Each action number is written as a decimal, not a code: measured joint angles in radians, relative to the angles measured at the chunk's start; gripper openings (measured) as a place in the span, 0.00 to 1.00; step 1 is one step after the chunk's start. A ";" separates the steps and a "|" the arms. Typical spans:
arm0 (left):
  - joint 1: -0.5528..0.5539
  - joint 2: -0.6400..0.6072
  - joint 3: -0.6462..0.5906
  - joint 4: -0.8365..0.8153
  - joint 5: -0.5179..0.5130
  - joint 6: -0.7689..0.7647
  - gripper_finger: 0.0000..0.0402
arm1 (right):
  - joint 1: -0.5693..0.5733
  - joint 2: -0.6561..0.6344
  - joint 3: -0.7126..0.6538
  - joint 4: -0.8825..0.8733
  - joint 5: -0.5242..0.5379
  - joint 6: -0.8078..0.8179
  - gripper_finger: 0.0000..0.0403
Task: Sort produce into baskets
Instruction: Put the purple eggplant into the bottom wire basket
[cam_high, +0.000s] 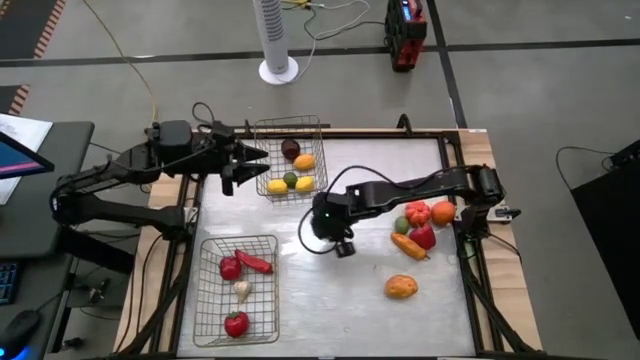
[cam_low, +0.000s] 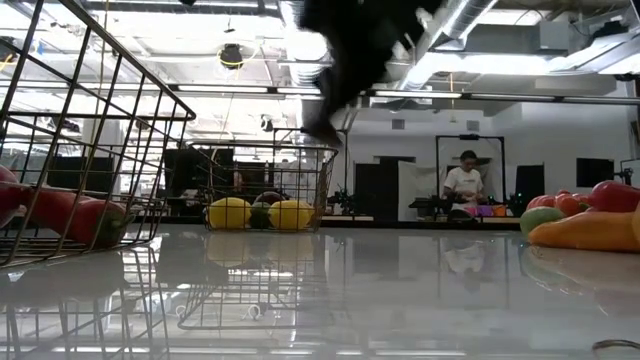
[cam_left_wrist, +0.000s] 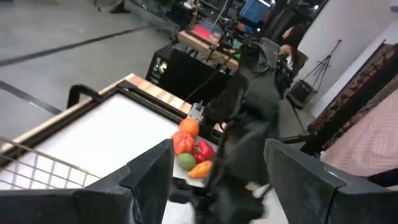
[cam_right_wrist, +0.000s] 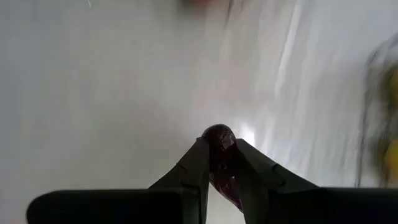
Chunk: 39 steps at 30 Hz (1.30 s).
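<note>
My right gripper is over the middle of the table, shut on a small dark maroon piece of produce. My left gripper is open and empty beside the far wire basket, which holds maroon, orange, yellow and green pieces. The near wire basket holds red pieces and a pale one. Loose produce lies at the table's right: a red pepper, a carrot and an orange-yellow fruit. My right gripper pinches the dark maroon piece between its two fingers, and the piece's rounded end sticks out past their tips. The fingers come from above, pointing down at the table. In the low view the gripper is above the tabletop.
The loose pile at the right also has a green piece, a red tomato and an orange. A person stands far back in the room. Bare tabletop lies between the near basket and the orange-yellow fruit.
</note>
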 joint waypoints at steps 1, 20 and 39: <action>0.001 -0.009 0.000 -0.007 -0.001 0.011 0.59 | 0.003 0.000 0.030 0.028 -0.012 0.038 0.22; 0.001 -0.071 0.000 -0.034 -0.182 0.088 0.59 | 0.005 0.029 0.125 0.722 -0.097 0.384 0.22; 0.001 -0.066 0.000 -0.044 -0.308 -0.109 0.59 | 0.034 0.164 0.134 0.810 -0.239 0.432 0.38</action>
